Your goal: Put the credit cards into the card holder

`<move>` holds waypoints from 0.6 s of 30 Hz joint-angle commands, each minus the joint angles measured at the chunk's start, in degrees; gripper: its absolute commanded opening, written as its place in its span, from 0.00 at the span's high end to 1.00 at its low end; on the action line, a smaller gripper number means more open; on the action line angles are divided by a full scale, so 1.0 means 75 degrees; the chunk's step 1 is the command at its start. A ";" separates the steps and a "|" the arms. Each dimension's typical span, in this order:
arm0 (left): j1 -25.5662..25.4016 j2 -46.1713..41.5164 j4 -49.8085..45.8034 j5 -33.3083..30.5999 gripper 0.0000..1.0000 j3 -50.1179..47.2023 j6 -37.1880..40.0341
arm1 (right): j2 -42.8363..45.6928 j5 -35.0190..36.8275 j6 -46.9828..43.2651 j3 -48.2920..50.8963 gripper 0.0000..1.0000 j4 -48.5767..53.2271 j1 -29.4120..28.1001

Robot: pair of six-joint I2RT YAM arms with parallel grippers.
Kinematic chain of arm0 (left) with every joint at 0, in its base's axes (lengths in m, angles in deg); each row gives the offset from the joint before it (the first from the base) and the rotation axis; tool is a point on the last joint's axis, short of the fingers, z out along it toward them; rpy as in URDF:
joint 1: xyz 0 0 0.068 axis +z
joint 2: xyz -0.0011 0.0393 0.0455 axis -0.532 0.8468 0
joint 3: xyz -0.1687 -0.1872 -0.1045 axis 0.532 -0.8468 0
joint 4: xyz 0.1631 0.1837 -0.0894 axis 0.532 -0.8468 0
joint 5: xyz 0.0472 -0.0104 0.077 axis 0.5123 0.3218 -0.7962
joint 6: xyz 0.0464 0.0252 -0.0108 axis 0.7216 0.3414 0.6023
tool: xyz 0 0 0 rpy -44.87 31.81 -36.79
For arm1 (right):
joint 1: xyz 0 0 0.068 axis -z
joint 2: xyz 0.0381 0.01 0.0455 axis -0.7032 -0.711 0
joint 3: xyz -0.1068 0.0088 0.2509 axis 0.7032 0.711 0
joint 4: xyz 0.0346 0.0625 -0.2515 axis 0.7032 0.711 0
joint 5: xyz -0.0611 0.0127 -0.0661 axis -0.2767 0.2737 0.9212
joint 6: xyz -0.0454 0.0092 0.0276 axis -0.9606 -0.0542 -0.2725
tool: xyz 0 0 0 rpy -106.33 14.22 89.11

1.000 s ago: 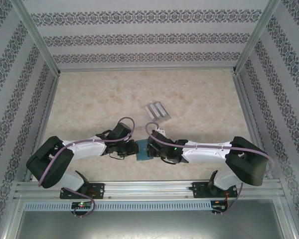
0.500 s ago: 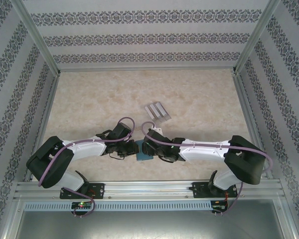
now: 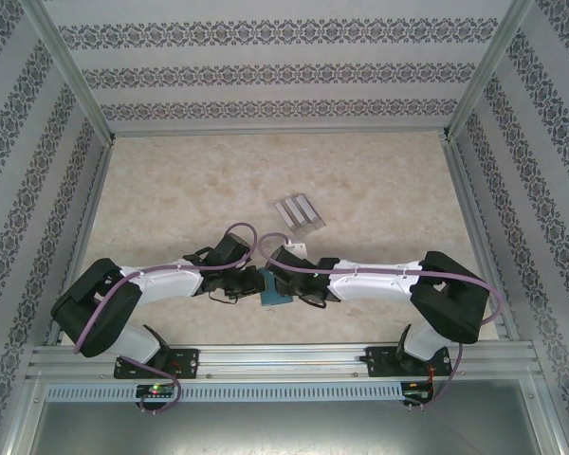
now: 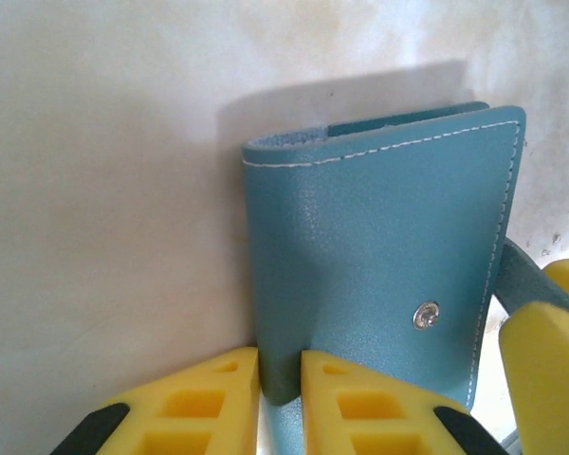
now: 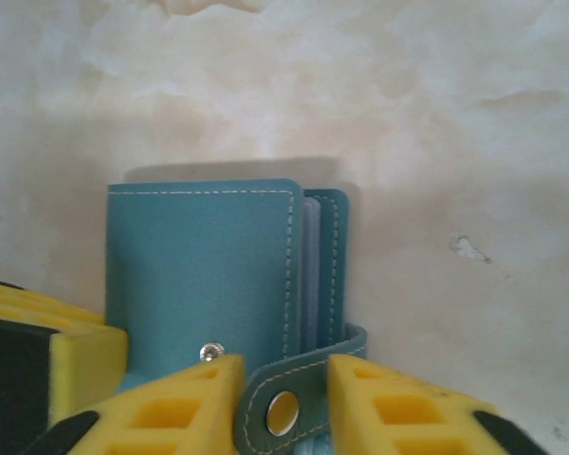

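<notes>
right arm slid closer; left fingers pinch wallet, right fingers straddle its tab, grip unclear; cards still outside.

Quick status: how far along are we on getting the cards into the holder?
Done: the snap tab is unfastened, but the card holder is folded over. In hand: the left gripper pinches the holder's edge; the right gripper flanks the tab. Left: three grey cards lie on the table, none visibly loaded.
</notes>
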State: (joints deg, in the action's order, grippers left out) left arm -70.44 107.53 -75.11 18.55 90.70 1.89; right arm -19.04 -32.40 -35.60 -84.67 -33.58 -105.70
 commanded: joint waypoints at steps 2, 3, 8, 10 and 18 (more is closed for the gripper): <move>-0.0096 0.0324 -0.0159 -0.0152 0.81 -0.0117 -0.0044 | 0.0146 0.0476 -0.0049 -0.0204 0.78 0.0419 -0.0100; -0.0099 0.0368 -0.0176 -0.0150 0.81 -0.0110 -0.0023 | 0.0194 0.0514 -0.0052 -0.0211 0.78 0.0468 -0.0109; -0.0100 0.0407 -0.0112 -0.0107 0.81 -0.0134 -0.0037 | 0.0429 0.0620 -0.0082 -0.0241 0.71 0.0619 -0.0103; -0.0097 0.0439 -0.0133 -0.0120 0.81 -0.0108 -0.0009 | 0.0475 0.0670 -0.0065 -0.0215 0.70 0.0658 -0.0103; -0.0096 0.0549 -0.0181 -0.0056 0.81 -0.0003 -0.0005 | 0.0470 0.0578 -0.0029 -0.0129 0.94 0.0568 -0.0091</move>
State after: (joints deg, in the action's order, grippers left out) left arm -70.44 109.15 -73.32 19.88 91.14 1.91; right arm -16.24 -29.34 -35.74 -85.02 -30.28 -105.96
